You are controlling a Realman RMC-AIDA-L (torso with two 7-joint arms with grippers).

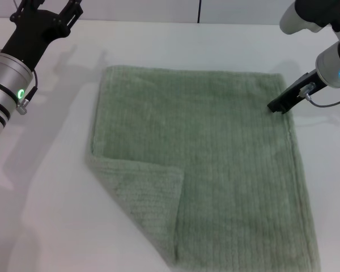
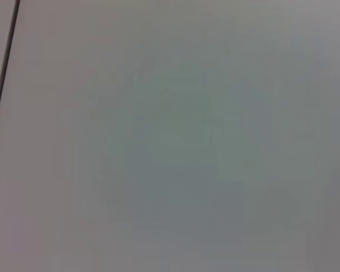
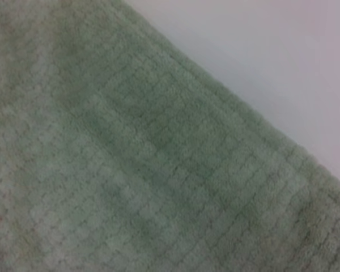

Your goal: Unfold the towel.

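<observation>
Right pincer at towel's far right corner, touching

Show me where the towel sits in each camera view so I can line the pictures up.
Head view: the towel is spread over the middle of the table, near-left corner folded over; the right gripper is at its far right edge, the left gripper off it at far left.
Left wrist view: not in it.
Right wrist view: the towel fills most of the picture.
Shared landmark: the towel's hemmed edge against white table.
</observation>
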